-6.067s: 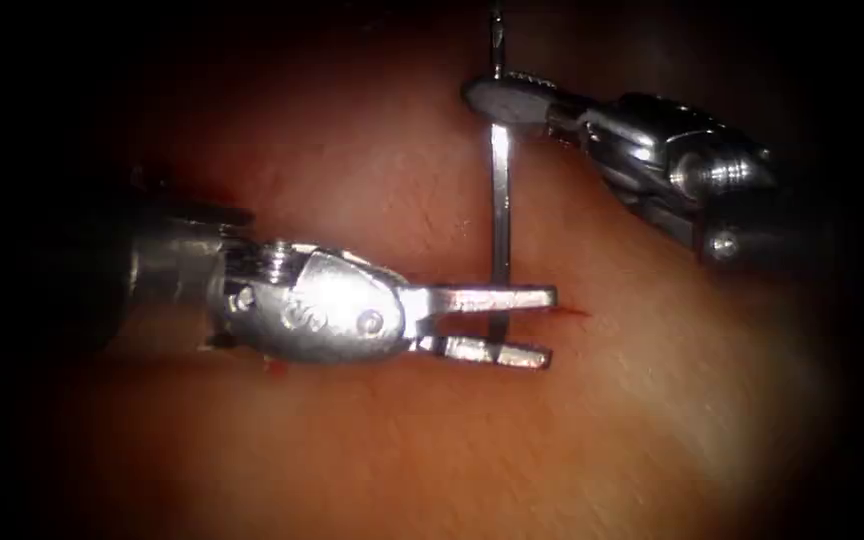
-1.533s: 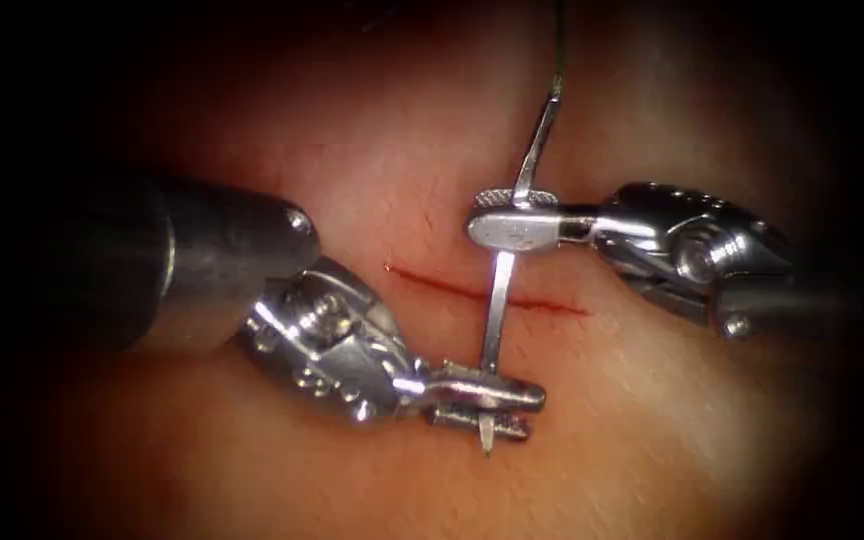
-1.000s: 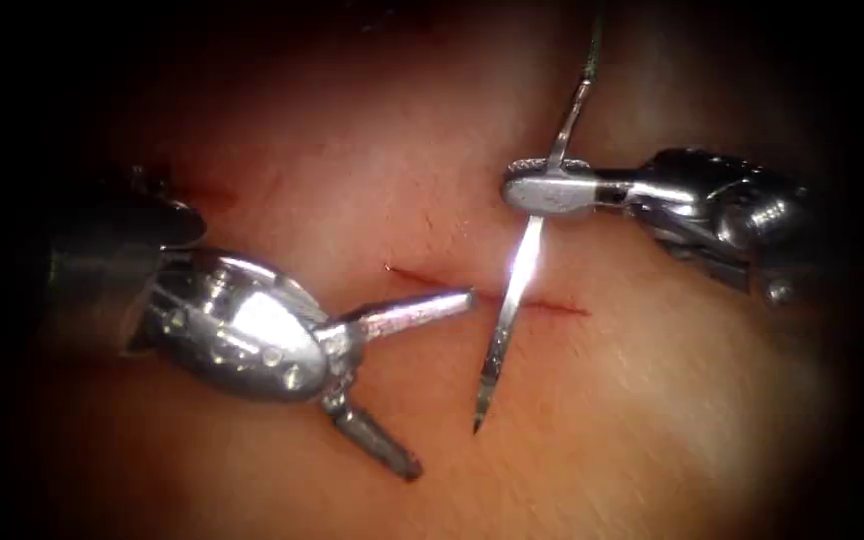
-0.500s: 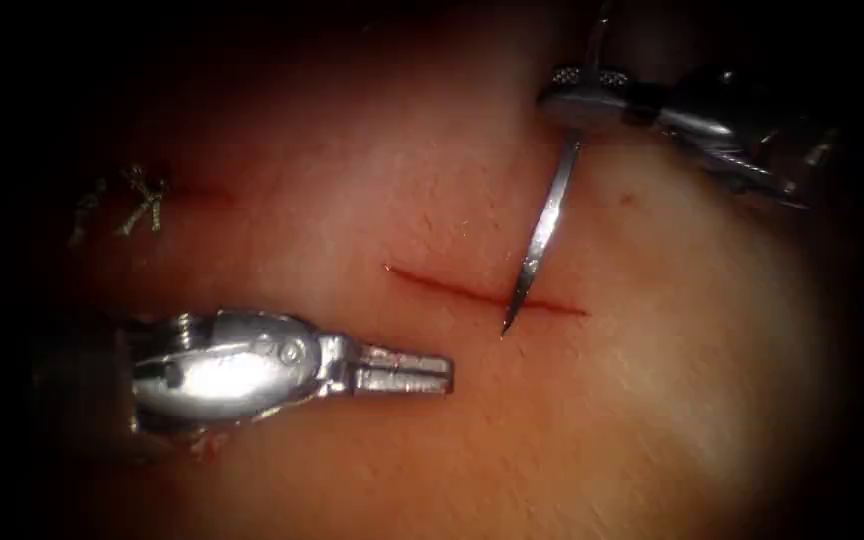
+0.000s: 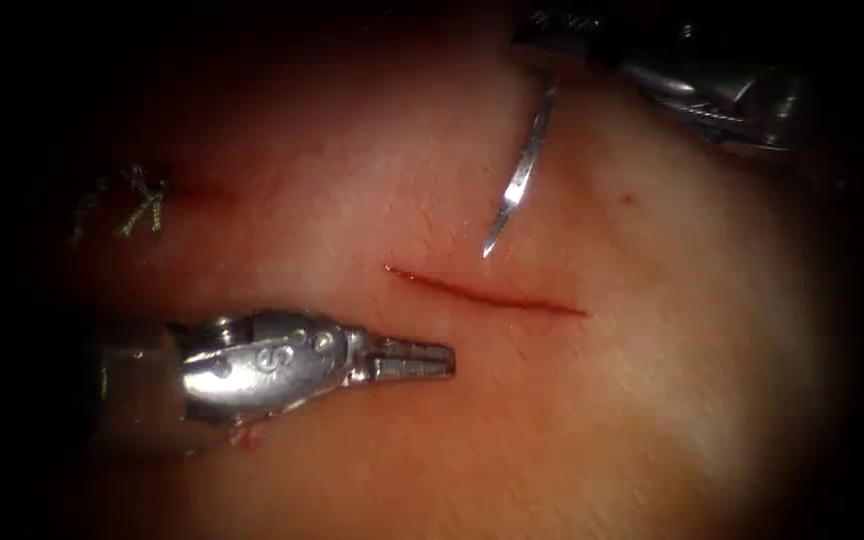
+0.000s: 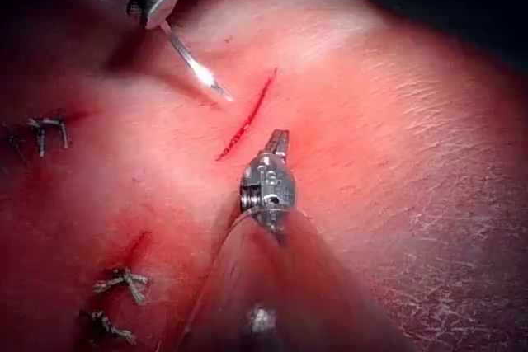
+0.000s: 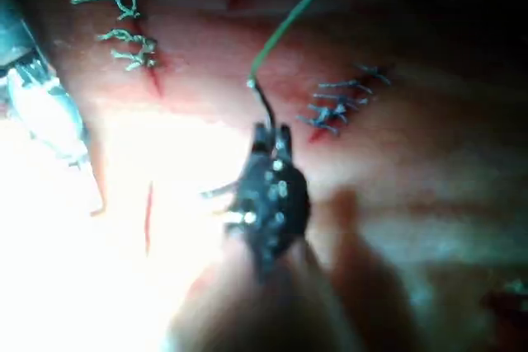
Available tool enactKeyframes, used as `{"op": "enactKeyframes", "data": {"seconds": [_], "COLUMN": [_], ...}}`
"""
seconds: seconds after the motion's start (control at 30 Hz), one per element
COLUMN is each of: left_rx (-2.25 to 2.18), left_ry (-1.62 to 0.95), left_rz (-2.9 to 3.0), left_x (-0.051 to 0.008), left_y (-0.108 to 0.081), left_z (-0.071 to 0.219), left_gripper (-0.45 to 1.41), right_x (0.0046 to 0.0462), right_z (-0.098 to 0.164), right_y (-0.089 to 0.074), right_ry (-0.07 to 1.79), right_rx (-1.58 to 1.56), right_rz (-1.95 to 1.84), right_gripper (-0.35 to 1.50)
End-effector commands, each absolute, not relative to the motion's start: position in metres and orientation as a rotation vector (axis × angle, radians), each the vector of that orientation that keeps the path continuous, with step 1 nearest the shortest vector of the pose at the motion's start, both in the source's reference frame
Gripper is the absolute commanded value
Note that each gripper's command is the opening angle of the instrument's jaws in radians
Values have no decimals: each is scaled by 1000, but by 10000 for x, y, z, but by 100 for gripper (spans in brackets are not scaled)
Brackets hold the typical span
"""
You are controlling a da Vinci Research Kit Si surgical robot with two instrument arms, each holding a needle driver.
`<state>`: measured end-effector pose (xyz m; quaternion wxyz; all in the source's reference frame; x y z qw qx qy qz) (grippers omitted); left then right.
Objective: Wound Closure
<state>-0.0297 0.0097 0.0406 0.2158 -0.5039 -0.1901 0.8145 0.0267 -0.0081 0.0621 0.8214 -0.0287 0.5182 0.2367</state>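
Note:
The cut (image 5: 487, 292) is a thin red line across the middle of the tissue (image 5: 652, 400). My right tool (image 5: 562, 45) is shut on the curved needle (image 5: 522, 170) toward its thread end. The needle hangs free of the tissue, its tip just above the cut's middle. Green thread (image 7: 297, 10) trails from the needle's rear behind the right tool (image 7: 271, 136). My left tool (image 5: 417, 360) lies below the cut's left end, shut and holding nothing. The left wrist view has the left tool (image 6: 278, 139) beside the cut (image 6: 247, 117) and the needle (image 6: 194, 68) over it.
Older knotted stitches (image 5: 122, 205) sit at the far left of the tissue. More closed stitch rows (image 6: 115, 282) (image 7: 342, 96) lie further out. A small red spot (image 5: 630, 200) marks the tissue right of the needle.
The left tool let go of the needle's tip, drew back to the left and shut. The right tool lifted the needle up and away, so its tip now hangs above the cut.

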Motion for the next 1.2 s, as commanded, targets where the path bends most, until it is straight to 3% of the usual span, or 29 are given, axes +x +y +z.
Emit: {"op": "enactKeyframes", "data": {"seconds": [0.03, 1.2], "left_rx": [-1396, -1387], "left_ry": [-529, -556], "left_rz": [2264, 2269], "left_x": [-303, -306], "left_y": [95, 90], "left_z": [413, 410], "left_gripper": [-20, -33], "right_x": [276, 291], "right_z": [627, 641], "right_y": [-80, -111], "right_ry": [1100, 1037], "right_rx": [-76, -228], "right_rz": [462, 110], "right_gripper": [-35, -35]}}
